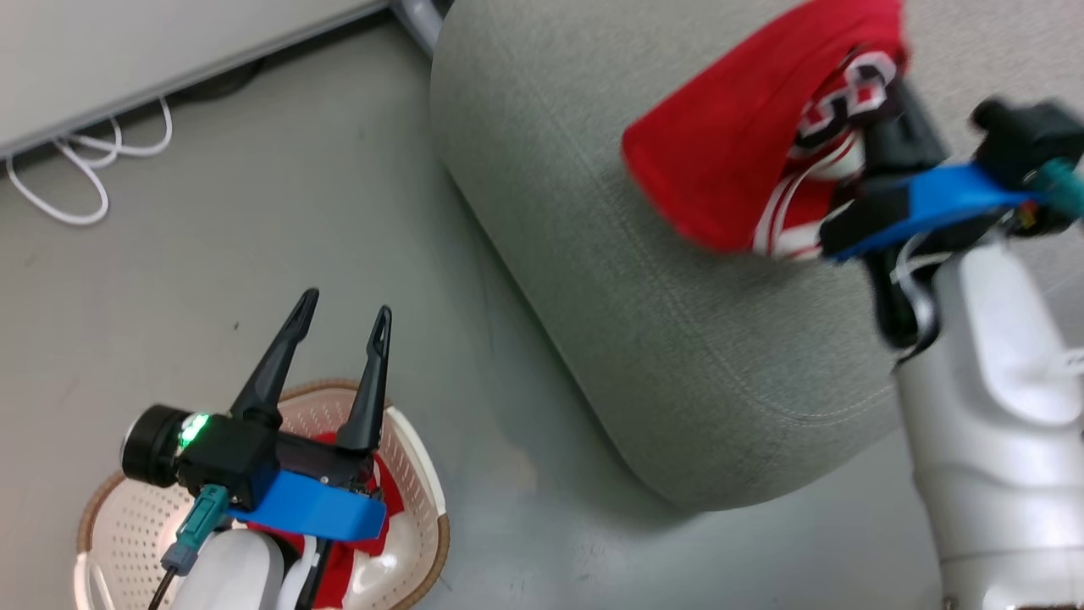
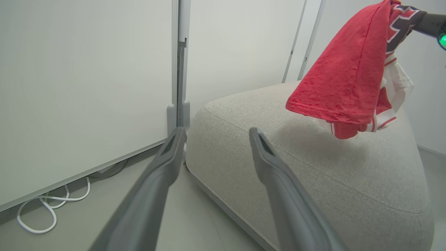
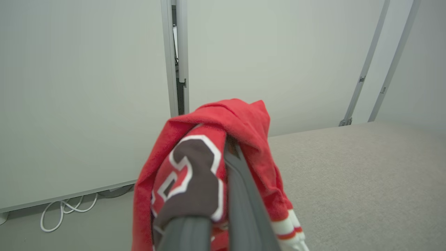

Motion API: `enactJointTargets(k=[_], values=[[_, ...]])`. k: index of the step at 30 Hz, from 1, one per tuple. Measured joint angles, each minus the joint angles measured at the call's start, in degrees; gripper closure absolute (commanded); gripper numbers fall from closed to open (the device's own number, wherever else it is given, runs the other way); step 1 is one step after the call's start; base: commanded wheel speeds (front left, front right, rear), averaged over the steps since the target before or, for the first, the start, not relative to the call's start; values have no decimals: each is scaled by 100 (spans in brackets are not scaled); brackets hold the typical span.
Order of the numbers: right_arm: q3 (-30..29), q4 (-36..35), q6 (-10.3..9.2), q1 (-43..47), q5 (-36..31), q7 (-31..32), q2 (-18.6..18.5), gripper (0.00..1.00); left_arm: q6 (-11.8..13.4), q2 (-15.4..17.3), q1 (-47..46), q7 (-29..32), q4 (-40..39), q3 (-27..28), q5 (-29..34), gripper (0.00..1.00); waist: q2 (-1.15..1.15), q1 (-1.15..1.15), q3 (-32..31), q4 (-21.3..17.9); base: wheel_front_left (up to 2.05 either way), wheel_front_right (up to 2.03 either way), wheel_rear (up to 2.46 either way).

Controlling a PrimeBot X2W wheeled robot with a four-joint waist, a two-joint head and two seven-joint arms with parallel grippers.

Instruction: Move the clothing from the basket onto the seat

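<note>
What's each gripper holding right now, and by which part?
The right gripper holds the red jersey, jaws shut on a bunched fold beside its numerals. The left gripper is open, holding nothing.

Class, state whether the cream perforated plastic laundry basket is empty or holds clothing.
Not empty: red fabric lies inside the cream perforated plastic basket, partly hidden beneath the open left gripper.

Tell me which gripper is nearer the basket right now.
Left. The left gripper, open, is over the basket, above the red garment inside it. The right gripper is off over the seat, shut on the jersey, well clear of the basket.
</note>
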Motion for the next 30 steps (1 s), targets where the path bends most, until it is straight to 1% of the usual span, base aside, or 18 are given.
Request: enactJointTargets(k=[3, 8, 11, 16, 20, 22, 25, 30], values=[[-621, 47, 0, -504, -392, 58, -32, 100, 0, 96, -170, 0, -165, -99, 67, 0, 0, 0, 320, 119, 0, 0, 0], [-1467, 11, 0, -1377, -620, 190, -243, 100, 0, 277, -399, 0, -444, -189, 145, 0, 0, 0, 891, 335, 0, 0, 0], [-1806, 29, 1, -1811, -672, 208, -531, 100, 0, 337, -610, 0, -610, -237, 198, 0, 0, 0, 1256, 469, 0, 0, 0], [-2395, 213, 0, -2254, -804, 243, -933, 100, 0, 401, -955, 0, -816, -376, 254, 0, 0, 1, 1846, 701, 0, 0, 0], [-2741, 500, 1, -2358, -953, 202, -1174, 100, 0, 437, -1192, 0, -923, -399, 303, 0, 0, 1, 2238, 906, 0, 0, 0], [-2926, 697, 1, -2357, -1054, 208, -1233, 100, 0, 449, -1265, 0, -960, -382, 322, 0, 0, 0, 2404, 998, 0, 0, 0], [-3162, 1012, 1, -2355, -1077, 196, -1217, 100, 0, 449, -1317, 0, -964, -379, 336, 0, 0, 1, 2575, 1135, 0, 0, 0], [-3392, 1462, 1, -2341, -1171, 140, -1225, 100, 2, 420, -1367, 0, -962, -400, 354, 0, 0, 0, 2689, 1277, 0, 0, 0]])
